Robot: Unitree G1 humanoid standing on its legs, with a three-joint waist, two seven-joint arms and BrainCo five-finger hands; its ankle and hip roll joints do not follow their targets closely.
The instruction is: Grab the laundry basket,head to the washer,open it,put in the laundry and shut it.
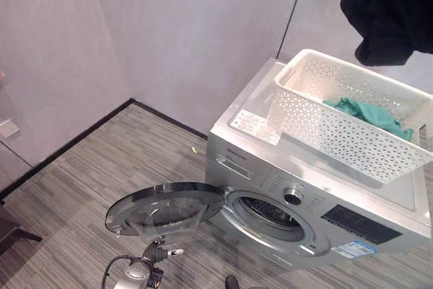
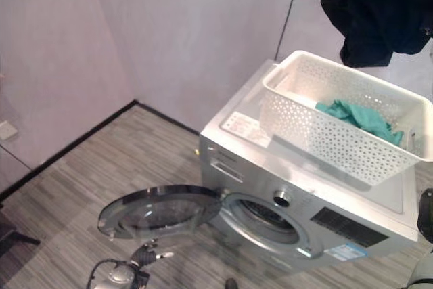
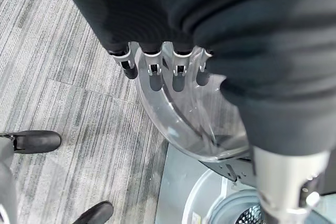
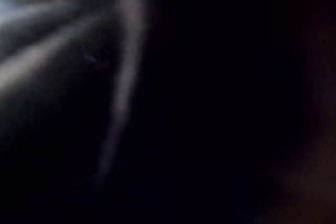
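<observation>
A silver front-loading washer (image 1: pixel 379 191) stands on the floor with its round glass door (image 1: pixel 166 209) swung wide open to the left, showing the drum opening (image 1: pixel 270 213). A white perforated laundry basket (image 1: pixel 325 123) rests on top of the washer and holds a teal cloth (image 1: pixel 369 114). Up at the right, a black garment (image 1: pixel 389 8) hangs in the air above the basket; dark cloth covers the right wrist view. My left hand (image 3: pixel 153 69) hovers low, just in front of the door's edge (image 1: pixel 157 254), its fingers straight and holding nothing.
Grey walls meet in a corner behind the washer, with a black baseboard (image 1: pixel 74 141) along the floor. A wall socket (image 1: pixel 8 128) sits low at the far left. A dark stand foot (image 1: pixel 17 229) juts in at the left edge.
</observation>
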